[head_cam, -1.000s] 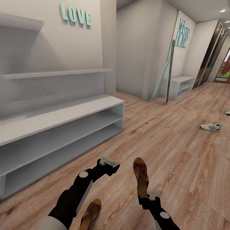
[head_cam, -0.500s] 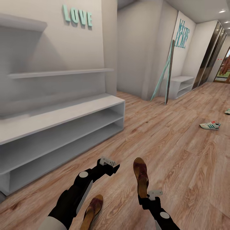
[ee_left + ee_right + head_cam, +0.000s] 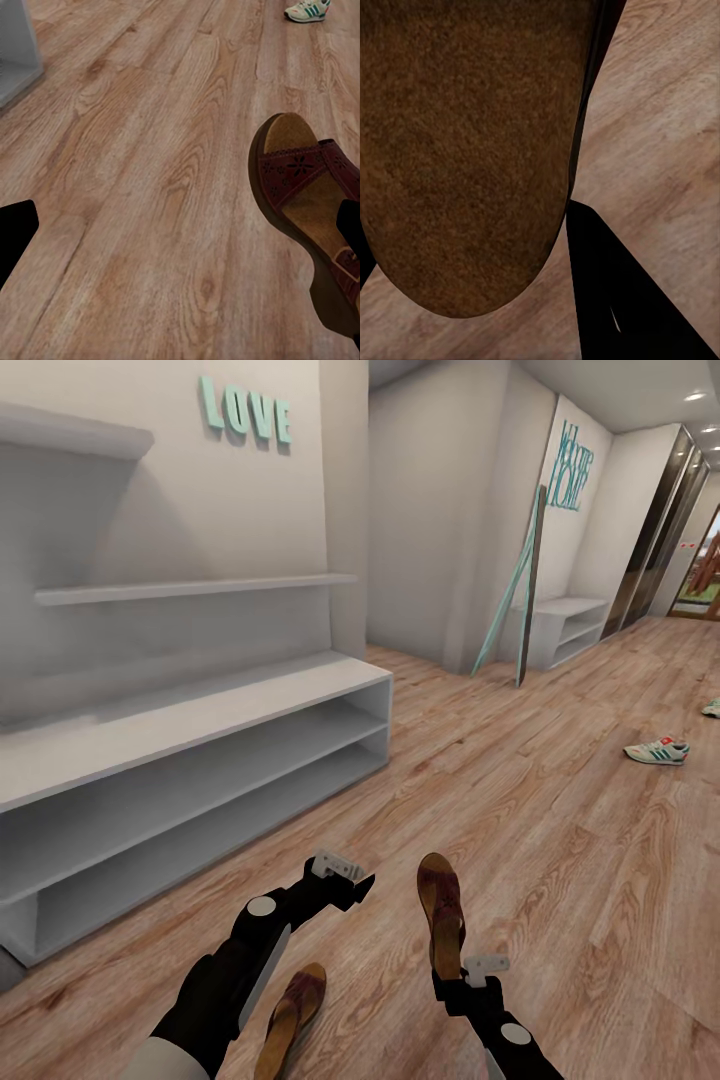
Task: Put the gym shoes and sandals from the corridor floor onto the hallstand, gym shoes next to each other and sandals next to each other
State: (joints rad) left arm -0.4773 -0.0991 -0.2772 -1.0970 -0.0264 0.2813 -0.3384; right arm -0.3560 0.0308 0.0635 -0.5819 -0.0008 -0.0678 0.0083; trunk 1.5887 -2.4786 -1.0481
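One sandal between right fingers.

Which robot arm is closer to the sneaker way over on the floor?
Right. The right gripper, holding a sandal, is on the same side as the sneaker. The left gripper sits farther away, toward the shoe rack.

head: looks forward and down the corridor floor, hallstand at left, both arms low in view | left wrist: close above floor, faces a held sandal, far gym shoe | right wrist: pressed against sandal insole | shared: sandal, floor, gym shoe
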